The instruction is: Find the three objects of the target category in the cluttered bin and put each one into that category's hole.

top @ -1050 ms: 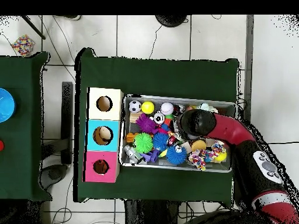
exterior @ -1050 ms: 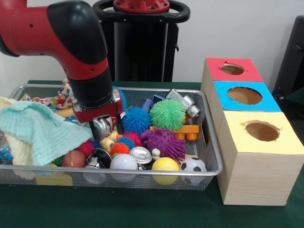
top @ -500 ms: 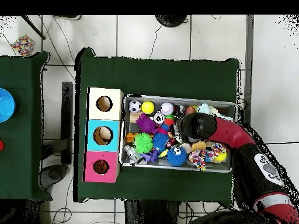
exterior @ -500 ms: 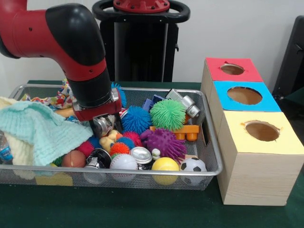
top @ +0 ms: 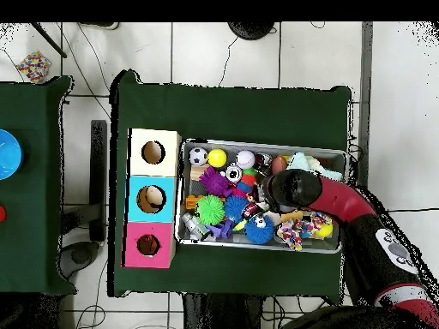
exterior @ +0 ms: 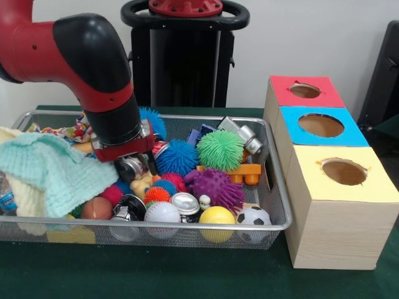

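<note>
Down in the wire-mesh bin [exterior: 274,205], the red and black arm [exterior: 93,68] reaches among the toys, its gripper [exterior: 134,167] low over the clutter between the mint knitted cloth [exterior: 53,171] and the blue spiky ball [exterior: 177,157]. Something shiny and metallic shows right at the gripper's tip, but whether the fingers are spread or pinching it cannot be told from either view.

Just to the right of the blue spiky ball lies a green spiky ball [exterior: 220,149], and in front of both a purple spiky ball [exterior: 215,187]. An orange toy block [exterior: 246,169] sits beside the purple one, and a grey metal piece [exterior: 243,134] rests near the bin's back right corner. Along the front wall, side by side, are a brown ball [exterior: 96,208], a white baseball [exterior: 162,213], a silver can end [exterior: 185,203], a yellow ball [exterior: 216,217] and a small soccer ball [exterior: 254,217]. A printed multicoloured cloth [exterior: 68,132] lies behind the arm.

Right of the bin, touching its end, stand three wooden boxes in a row (each with one round hole on top): the yellow-topped box [exterior: 340,193] nearest, the blue-topped box [exterior: 321,128] in the middle, the red-topped box [exterior: 305,92] farthest. In the overhead view the arm [top: 343,201] covers the bin's [top: 257,142] right part.
</note>
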`<action>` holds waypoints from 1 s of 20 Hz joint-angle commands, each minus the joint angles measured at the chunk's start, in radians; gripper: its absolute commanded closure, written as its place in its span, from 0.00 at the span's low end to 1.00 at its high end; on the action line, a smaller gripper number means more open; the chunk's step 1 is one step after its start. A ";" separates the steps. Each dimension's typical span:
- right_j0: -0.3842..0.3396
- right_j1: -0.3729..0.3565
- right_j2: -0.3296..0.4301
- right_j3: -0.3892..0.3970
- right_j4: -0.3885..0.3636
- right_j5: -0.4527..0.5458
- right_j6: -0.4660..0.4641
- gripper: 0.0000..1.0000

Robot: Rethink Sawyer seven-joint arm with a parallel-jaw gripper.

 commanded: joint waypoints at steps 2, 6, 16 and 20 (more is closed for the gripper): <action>-0.043 0.060 0.050 0.081 -0.002 -0.112 0.065 0.00; -0.085 0.089 0.094 0.107 0.017 -0.177 0.065 0.00; -0.127 0.123 0.150 0.131 0.042 -0.231 0.093 0.00; -0.102 0.116 0.128 0.115 0.058 -0.165 0.098 0.00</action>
